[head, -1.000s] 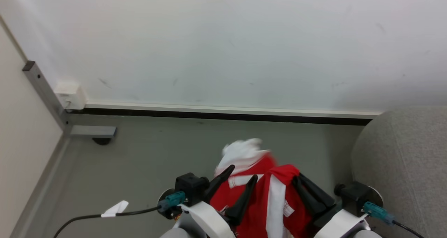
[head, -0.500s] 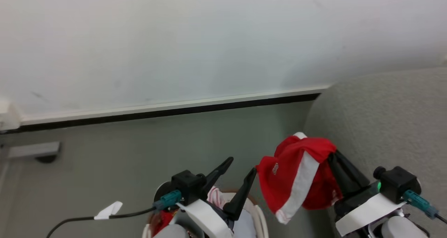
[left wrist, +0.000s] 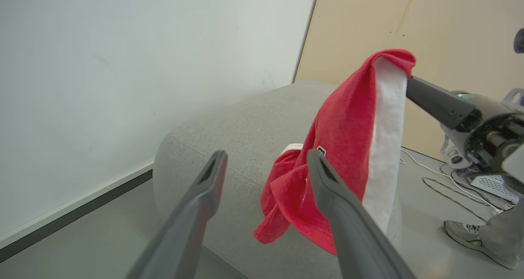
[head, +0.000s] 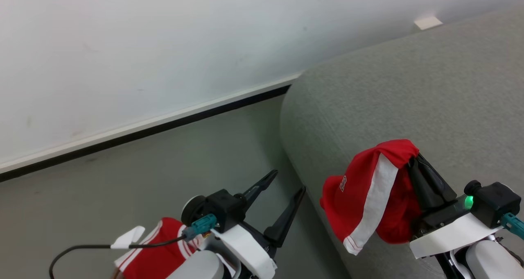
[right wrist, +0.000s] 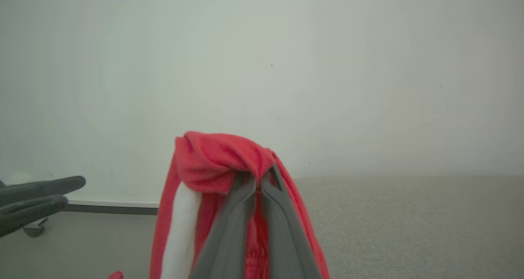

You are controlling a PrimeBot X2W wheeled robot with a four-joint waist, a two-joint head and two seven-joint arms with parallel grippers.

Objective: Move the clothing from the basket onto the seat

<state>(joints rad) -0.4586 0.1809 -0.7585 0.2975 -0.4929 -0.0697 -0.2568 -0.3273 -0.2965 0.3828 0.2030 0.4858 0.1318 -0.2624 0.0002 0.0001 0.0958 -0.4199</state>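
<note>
Your right claw [head: 413, 160] is pinched tight on a bunched fold of a red garment [head: 360, 197]. In the right wrist view the two dark fingers meet at their tips with red cloth gathered over and around them. The garment hangs down from that grip, a broad white band running along one side and a small white mark showing on the red. It is held over the near rounded corner of the light-grey seat [head: 409, 86]. From the left wrist view its lower folds drape in front of the seat's edge, and you cannot tell whether the cloth touches the upholstery.

Your left claw [head: 288, 181] is spread wide with nothing between its fingers. It is raised above the grey floor [head: 163, 160] just beside the seat's front edge and points toward the hanging garment without touching it.

Below the left forearm, at the bottom edge of the head view, lies a second red garment [head: 159, 250] with thin white stripes. A black cable [head: 82, 250] carrying a white tag [head: 129, 238] crosses in front of it.

Behind the seat and floor stands a pale wall [head: 163, 45] with a dark baseboard [head: 143, 131]. In the left wrist view a person's shoe [left wrist: 462, 230] rests on the floor beyond the seat.
</note>
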